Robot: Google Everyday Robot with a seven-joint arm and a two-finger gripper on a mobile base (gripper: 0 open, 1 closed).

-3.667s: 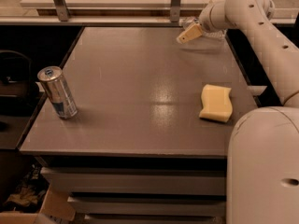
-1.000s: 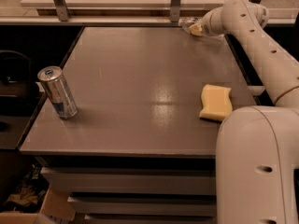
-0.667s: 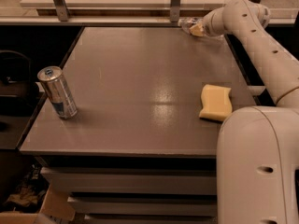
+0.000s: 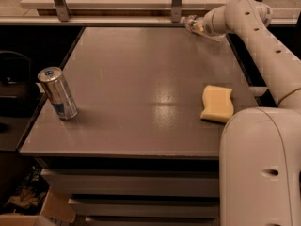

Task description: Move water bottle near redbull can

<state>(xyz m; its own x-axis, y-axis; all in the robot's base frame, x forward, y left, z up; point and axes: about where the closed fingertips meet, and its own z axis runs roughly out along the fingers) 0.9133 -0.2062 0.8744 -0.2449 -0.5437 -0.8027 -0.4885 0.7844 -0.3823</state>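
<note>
The claw (image 4: pixel 198 27) is at the far right corner of the counter (image 4: pixel 141 65), low over the surface at the end of the white arm (image 4: pixel 263 41), which reaches in from the right side. It sits right at the water bottle (image 4: pixel 189 21), whose clear body shows beside and beneath it at the counter's back edge. The claw is clamped on the bottle. The redbull can (image 4: pixel 58 94) stands upright near the left edge of the counter, toward the front, its silver top facing up. It is well apart from the bottle, almost the whole counter lying between them. A yellow sponge (image 4: pixel 217 103) lies flat near the right edge, just beside the robot's white body (image 4: pixel 261 168) in the foreground.
</note>
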